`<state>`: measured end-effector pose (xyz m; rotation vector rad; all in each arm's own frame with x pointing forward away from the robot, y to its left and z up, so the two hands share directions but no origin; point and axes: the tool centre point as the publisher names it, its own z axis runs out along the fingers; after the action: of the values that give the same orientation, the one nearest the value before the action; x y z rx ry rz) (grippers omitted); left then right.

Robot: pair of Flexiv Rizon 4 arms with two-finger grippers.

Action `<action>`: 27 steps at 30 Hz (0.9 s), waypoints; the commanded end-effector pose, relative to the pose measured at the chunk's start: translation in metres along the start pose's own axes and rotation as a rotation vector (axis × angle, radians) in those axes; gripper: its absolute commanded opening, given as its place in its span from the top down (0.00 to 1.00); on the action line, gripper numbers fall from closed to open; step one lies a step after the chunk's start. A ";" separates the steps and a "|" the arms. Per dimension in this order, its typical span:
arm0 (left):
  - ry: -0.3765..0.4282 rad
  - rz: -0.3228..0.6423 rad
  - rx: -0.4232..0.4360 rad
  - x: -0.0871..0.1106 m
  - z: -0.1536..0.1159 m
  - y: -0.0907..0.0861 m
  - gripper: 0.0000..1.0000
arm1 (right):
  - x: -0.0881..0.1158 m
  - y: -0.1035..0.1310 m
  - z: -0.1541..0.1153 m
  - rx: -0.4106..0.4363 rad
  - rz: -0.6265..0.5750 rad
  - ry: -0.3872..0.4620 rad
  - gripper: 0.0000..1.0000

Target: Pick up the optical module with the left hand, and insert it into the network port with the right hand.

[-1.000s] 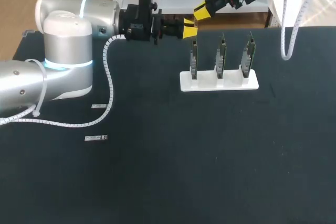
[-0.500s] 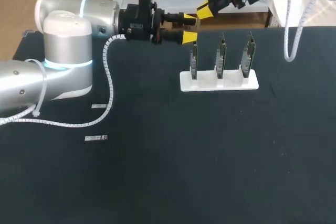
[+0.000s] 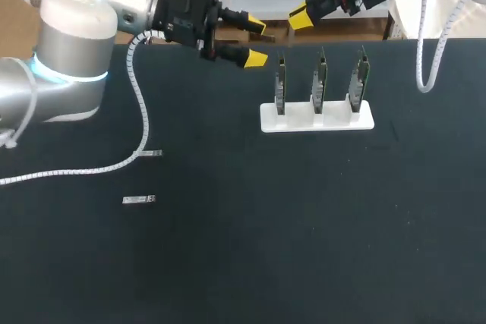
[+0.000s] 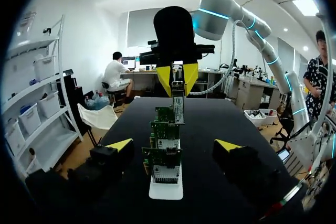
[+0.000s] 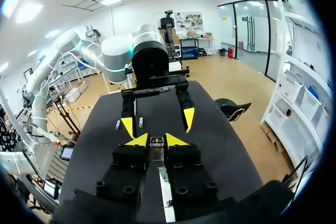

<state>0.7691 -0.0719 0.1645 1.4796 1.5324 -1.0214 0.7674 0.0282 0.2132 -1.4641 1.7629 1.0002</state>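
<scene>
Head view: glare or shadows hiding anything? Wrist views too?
Head view: even light, no glare on the black table; small silver parts stand out. Left wrist view: bright overhead, yet the optical module in the right gripper shows plainly. Right wrist view: the module evenly lit.

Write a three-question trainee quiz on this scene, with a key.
1. True or false: the left gripper is open and holds nothing.
2. How many boards stand upright in the white stand? A: two. B: three. C: four.
3. Fill in: the right gripper is shut on the ______.
Key: 1 true; 2 B; 3 optical module.
</scene>
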 end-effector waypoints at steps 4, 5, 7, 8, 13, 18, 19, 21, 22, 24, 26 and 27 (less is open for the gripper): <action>0.091 -0.049 -0.026 0.012 0.006 -0.012 0.00 | 0.002 0.002 -0.001 0.000 -0.003 -0.001 1.00; 0.111 -0.050 -0.023 0.013 0.008 -0.012 0.00 | 0.002 0.002 -0.001 -0.001 -0.003 -0.001 1.00; 0.147 -0.049 -0.028 0.014 0.012 -0.012 0.00 | 0.002 0.002 -0.001 -0.002 -0.005 -0.001 1.00; 0.148 -0.043 -0.025 0.015 0.013 -0.012 0.00 | 0.002 0.002 -0.001 -0.001 -0.006 -0.001 1.00; 0.229 -0.043 0.005 0.020 0.019 -0.011 0.00 | 0.002 0.003 -0.003 0.003 -0.007 -0.001 1.00; 0.257 -0.067 0.010 0.028 0.019 -0.014 0.00 | 0.003 0.003 -0.005 0.009 -0.004 -0.001 1.00; 0.258 -0.074 0.009 0.030 0.019 -0.015 0.00 | 0.003 0.003 -0.005 0.010 -0.004 -0.001 1.00; 0.272 -0.086 0.004 0.034 0.018 -0.015 0.00 | 0.003 0.002 -0.006 0.012 -0.004 -0.001 1.00; 0.282 -0.086 0.005 0.036 0.018 -0.015 0.00 | 0.003 0.002 -0.006 0.013 -0.004 -0.002 1.00; 0.281 -0.097 -0.014 0.039 0.015 -0.014 0.00 | 0.003 0.002 -0.006 0.012 -0.004 -0.003 1.00; 0.289 -0.091 -0.027 0.040 0.011 -0.012 0.00 | 0.003 0.002 -0.006 0.011 -0.003 -0.003 1.00; 0.297 -0.088 -0.030 0.040 0.010 -0.011 0.00 | 0.002 0.002 -0.006 0.011 -0.004 -0.003 1.00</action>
<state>0.7576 -0.0672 0.1225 1.6054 1.8181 -0.8624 0.7670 0.0221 0.2145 -1.4602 1.7621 0.9930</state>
